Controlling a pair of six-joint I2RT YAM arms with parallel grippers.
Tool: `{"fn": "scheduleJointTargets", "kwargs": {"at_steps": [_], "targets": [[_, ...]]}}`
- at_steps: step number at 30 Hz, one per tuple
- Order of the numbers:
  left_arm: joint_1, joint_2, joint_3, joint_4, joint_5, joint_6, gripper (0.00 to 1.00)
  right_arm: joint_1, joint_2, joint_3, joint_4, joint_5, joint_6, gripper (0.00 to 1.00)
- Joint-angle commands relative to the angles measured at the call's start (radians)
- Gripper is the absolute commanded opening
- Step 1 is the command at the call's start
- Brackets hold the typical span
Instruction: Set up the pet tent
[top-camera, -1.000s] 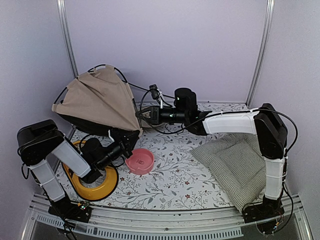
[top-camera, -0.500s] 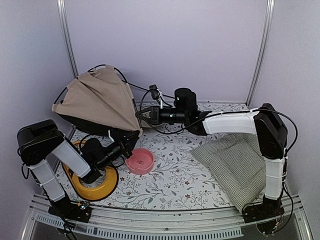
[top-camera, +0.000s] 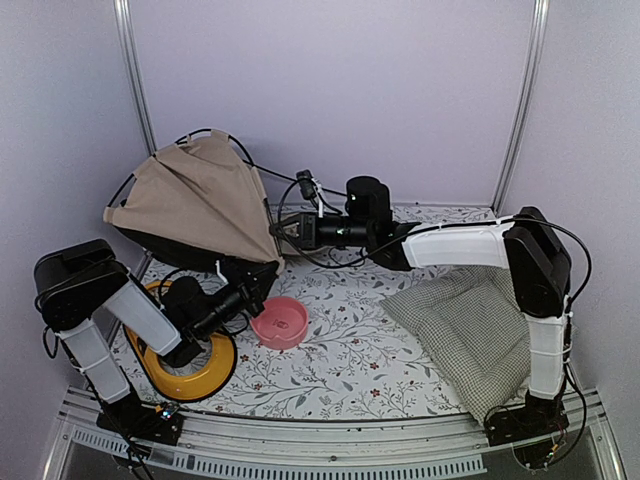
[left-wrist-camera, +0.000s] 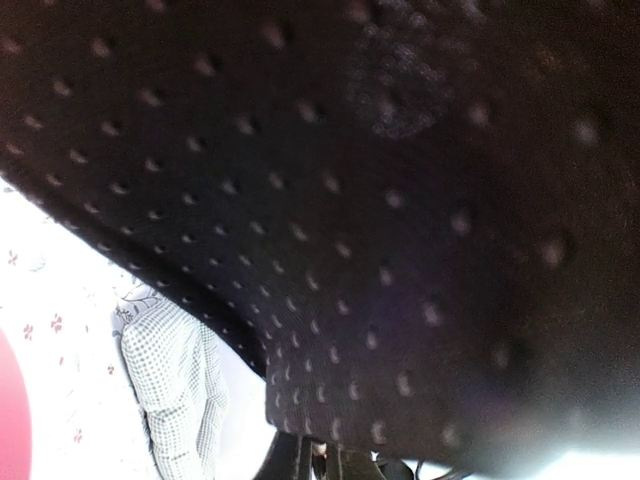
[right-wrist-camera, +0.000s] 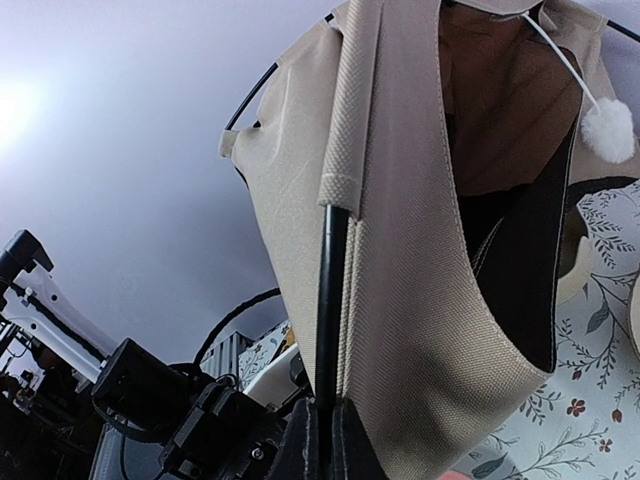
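Far left: pet tent (top-camera: 195, 195) half-raised, leaning into the far-left corner, beige skin slack. Left gripper (top-camera: 252, 283) is tucked at the tent's near lower edge, against the dotted black base (left-wrist-camera: 380, 200), likely to anchor it. Its fingers are nearly shut, though fabric fills that wrist view. Right gripper (right-wrist-camera: 323, 425) is pinched closed on the black pole (right-wrist-camera: 328, 300) at the tent's right corner, presumably to steer the frame. Pompom (right-wrist-camera: 608, 130) dangles. Checked cushion (top-camera: 470, 335) lies near right, well apart.

Far-left pet tent (top-camera: 195, 200), bowl (top-camera: 280, 322) before it, cushion (top-camera: 465, 335) at right, ring (top-camera: 200, 385) near-left.
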Motion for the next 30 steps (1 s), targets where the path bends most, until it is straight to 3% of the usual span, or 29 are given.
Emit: {"fn": "scheduleJointTargets", "kwargs": {"at_steps": [1,30], "targets": [[-0.129,0.025,-0.052,0.024,0.298,0.018,0.0,-0.067,-0.001,0.137,0.218,0.157,0.009,0.0],[-0.118,0.036,-0.083,0.143,0.25,0.019,0.0,-0.015,-0.052,-0.005,0.24,0.137,0.036,0.0]]}}
